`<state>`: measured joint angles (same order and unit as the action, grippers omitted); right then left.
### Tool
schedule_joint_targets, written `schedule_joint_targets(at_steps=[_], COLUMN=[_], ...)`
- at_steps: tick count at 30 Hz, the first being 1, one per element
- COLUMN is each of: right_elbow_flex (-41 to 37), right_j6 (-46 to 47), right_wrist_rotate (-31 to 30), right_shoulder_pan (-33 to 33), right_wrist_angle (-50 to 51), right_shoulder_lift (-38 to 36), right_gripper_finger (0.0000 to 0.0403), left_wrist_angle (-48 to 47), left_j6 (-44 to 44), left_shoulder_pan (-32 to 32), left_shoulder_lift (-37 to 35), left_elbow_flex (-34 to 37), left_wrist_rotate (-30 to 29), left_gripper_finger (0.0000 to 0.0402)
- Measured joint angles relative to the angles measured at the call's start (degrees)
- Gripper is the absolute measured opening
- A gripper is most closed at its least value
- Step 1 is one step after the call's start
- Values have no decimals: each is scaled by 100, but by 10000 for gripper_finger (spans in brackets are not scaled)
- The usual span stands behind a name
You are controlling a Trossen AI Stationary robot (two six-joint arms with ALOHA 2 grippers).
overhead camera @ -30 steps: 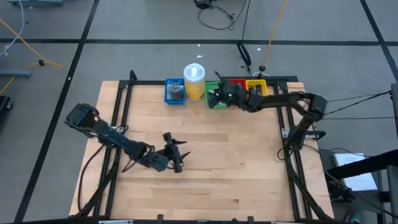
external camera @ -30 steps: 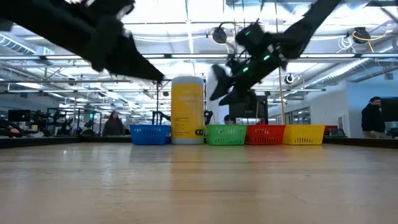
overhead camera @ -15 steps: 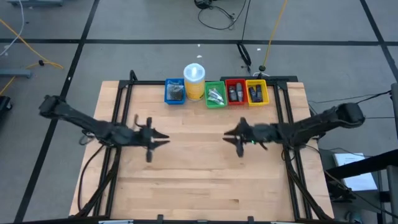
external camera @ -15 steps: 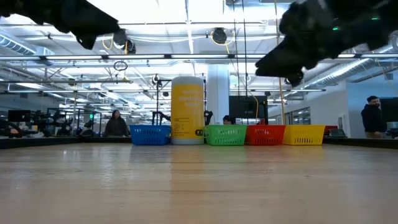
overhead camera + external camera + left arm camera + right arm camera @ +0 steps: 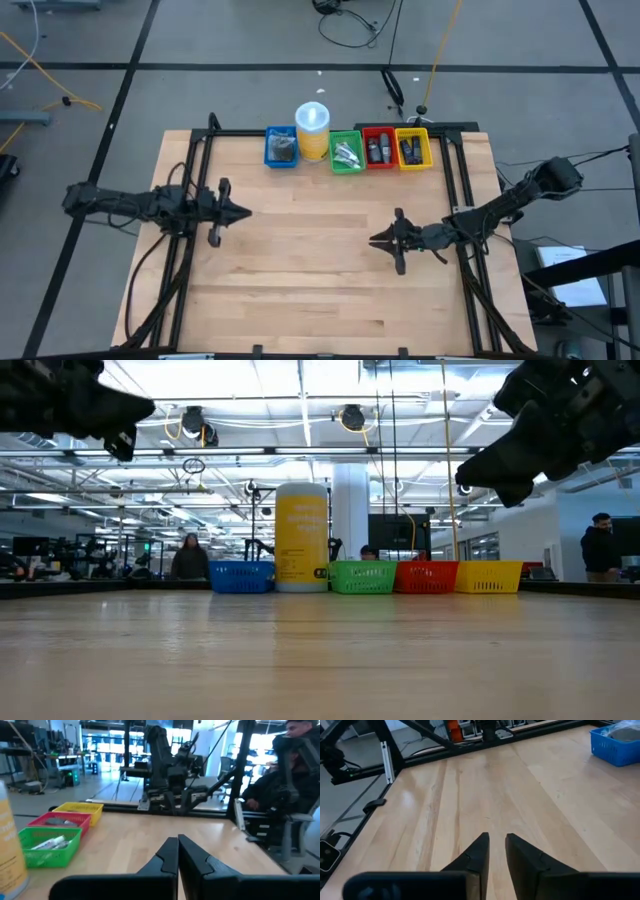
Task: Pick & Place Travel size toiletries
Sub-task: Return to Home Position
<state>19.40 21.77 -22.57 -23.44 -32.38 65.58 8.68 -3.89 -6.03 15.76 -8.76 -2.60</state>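
Landmark: take the yellow cylinder (image 5: 312, 130) with the white lid at the far edge of the counter (image 5: 320, 290) as your reference for every place below.
Left gripper: you see the left gripper (image 5: 243, 212) hanging above bare wood, well away from the cylinder, on the left arm's side and nearer the front of the counter. In its wrist view the two fingers (image 5: 167, 851) lie pressed together with nothing between them.
Right gripper: the right gripper (image 5: 374, 240) hangs over bare wood too, well away from the cylinder on the right arm's side and a little farther forward than the left one. Its wrist view shows a narrow gap between the fingers (image 5: 479, 849), and they grip nothing.
Blue bin: the blue bin (image 5: 269, 148) stands just beside the cylinder on the left arm's side and holds the grey discs (image 5: 284, 148).
Green bin: the green bin (image 5: 333, 155) stands just beside the cylinder on the other side, with the white-silver tubes (image 5: 347, 153) inside.
Red bin: the red bin (image 5: 365, 150) comes next in the row beyond the green one, away from the cylinder; dark containers (image 5: 378, 151) lie in it.
Yellow bin: the yellow bin (image 5: 427, 148) stands last in the row, farthest from the cylinder, with more dark oblong items (image 5: 410, 150) in it.
Room: in the low view you find people standing far behind the cylinder.
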Motion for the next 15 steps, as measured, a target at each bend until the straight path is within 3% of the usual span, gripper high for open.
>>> schedule_joint_targets(at_steps=[8, 15], right_elbow_flex=[0, -382], right_j6=[-32, -162], right_wrist_rotate=[21, 340], right_shoulder_pan=[-20, -117], right_wrist_angle=[0, -465], right_shoulder_lift=[-2, -435], right_gripper_finger=[49, 36], left_wrist_angle=[136, -246], left_j6=[144, 367], left_shoulder_pan=[654, 757], left_shoulder_lift=[-893, -1339], left_elbow_flex=[801, 802], left_wrist_rotate=[902, 923], left_gripper_finger=[1, 2])
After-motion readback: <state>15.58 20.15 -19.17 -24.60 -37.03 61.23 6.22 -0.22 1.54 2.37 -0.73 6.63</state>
